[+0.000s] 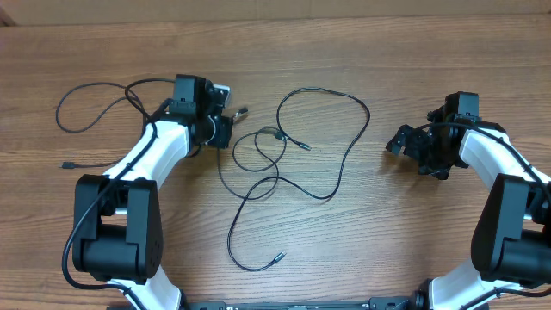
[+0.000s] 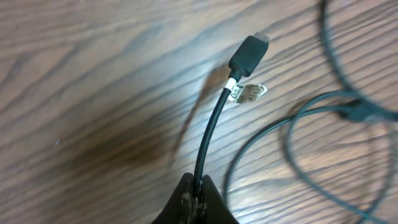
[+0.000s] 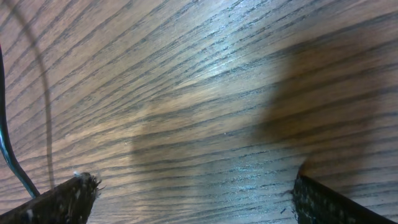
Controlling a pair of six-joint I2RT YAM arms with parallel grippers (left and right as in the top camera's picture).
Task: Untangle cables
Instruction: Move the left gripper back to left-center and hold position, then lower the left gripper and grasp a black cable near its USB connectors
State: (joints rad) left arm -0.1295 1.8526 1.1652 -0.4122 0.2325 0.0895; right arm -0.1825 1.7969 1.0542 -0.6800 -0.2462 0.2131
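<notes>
Left gripper (image 2: pixel 194 199): jaws pinched fully together on a thin black cable (image 2: pixel 208 134), a short way behind its plug (image 2: pixel 250 53). A small white tag (image 2: pixel 249 93) sits just under the plug.

Risks as we judge them:
- The hold is at the fingertips only, so a fast pull could let the cord slide out.
- The plug hangs just beside the loops of the tangle (image 1: pixel 274 136) at table (image 1: pixel 413 52) centre. Swinging it right could hook it into them.

We can't tell from the overhead view whether the held cord trails back into the far-left loop (image 1: pixel 86 84).

Right gripper (image 3: pixel 193 202): spread wide, holding nothing, over bare wood right of the big loop (image 1: pixel 366 112).
</notes>
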